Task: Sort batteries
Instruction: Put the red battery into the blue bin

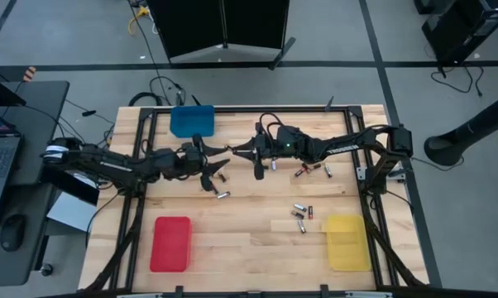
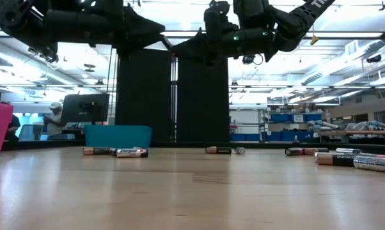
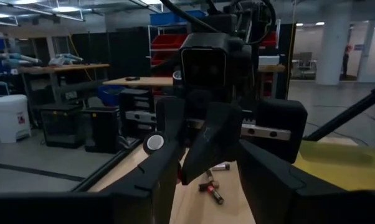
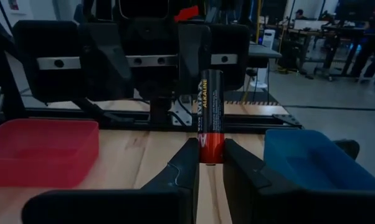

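- Right gripper (image 4: 210,163) pinches an upright alkaline battery (image 4: 210,112) by its lower end, mid-table, facing the left gripper (image 1: 209,172).
- Left gripper's fingers look spread, nothing visibly between them (poor angle, so tentative).
- Step in hand, likely a handover; do it well by keeping the cell vertical and clearing the left fingers before swinging off to a tray.
- Count: three trays, blue tray (image 1: 192,120), red tray (image 1: 170,243), yellow tray (image 1: 347,242); loose cells (image 1: 301,217) roughly eleven or twelve.
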### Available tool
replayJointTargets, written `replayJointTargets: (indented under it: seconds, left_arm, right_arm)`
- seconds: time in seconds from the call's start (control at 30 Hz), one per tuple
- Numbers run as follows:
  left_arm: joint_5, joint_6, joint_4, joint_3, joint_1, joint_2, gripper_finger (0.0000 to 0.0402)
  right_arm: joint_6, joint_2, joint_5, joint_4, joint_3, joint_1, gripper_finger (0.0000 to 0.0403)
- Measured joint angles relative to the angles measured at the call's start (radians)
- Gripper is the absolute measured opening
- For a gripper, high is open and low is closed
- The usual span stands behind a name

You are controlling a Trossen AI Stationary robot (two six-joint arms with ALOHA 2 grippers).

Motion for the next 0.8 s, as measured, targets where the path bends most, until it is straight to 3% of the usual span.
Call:
replayJointTargets:
  seconds: [0.5, 0.8]
  left_arm:
    - [0.012, 0.028, 0.109, 0.000, 0.000, -0.002, 0.0175]
    - [0.027, 0.050, 0.198, 0.000, 0.004, -0.003, 0.0175]
  right_arm:
    - [-0.007, -0.002, -0.007, 0.128, -0.001, 0.007, 0.0058]
    - [-0.027, -0.070, -0.030, 0.159, -0.001, 0.013, 0.0058]
